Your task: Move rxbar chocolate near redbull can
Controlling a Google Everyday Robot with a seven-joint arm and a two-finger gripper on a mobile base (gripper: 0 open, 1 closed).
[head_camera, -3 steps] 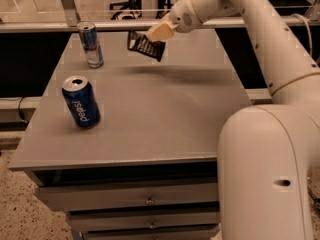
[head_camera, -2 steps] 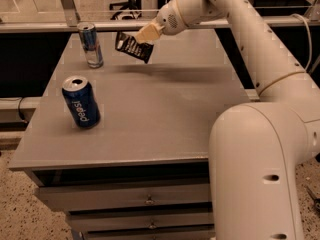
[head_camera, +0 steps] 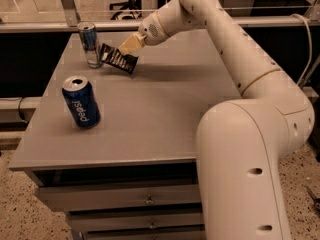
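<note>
The rxbar chocolate (head_camera: 118, 59) is a dark wrapper with white lettering, tilted, low over the table just right of the redbull can (head_camera: 89, 44). The slim silver-and-blue can stands upright at the table's far left. My gripper (head_camera: 128, 46) reaches in from the right and is shut on the bar's upper right end. The bar's left end is close to the can; I cannot tell whether they touch or whether the bar rests on the table.
A wider blue Pepsi can (head_camera: 81, 102) stands upright at the left front of the grey table (head_camera: 160, 114). Drawers sit below the table's front edge. A rail runs behind the table. My arm's large body fills the right foreground.
My gripper has carried the rxbar chocolate leftward and downward, from mid-table height toward the redbull can. Both cans have stayed in place.
</note>
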